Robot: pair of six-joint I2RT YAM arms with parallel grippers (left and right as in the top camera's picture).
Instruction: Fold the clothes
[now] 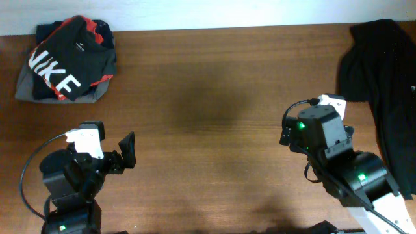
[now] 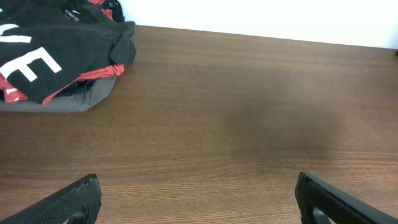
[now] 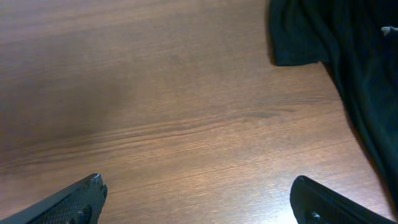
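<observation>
A black garment [image 1: 383,84] lies crumpled at the table's far right, draping over the right edge; no lettering shows on it. It also fills the upper right of the right wrist view [image 3: 336,56]. A folded black tee with white NIKE letters [image 1: 62,62] tops a pile at the far left, its letters partly in the left wrist view [image 2: 43,59]. My left gripper [image 1: 88,151] [image 2: 198,199] hovers open over bare wood at the near left. My right gripper [image 1: 318,127] [image 3: 198,196] is open too, just left of the black garment and touching nothing.
Under the lettered tee sit red cloth [image 1: 101,32] and a grey folded piece [image 1: 26,88]. The wooden table [image 1: 214,130] stretches between the two arms. A white wall runs along the far edge.
</observation>
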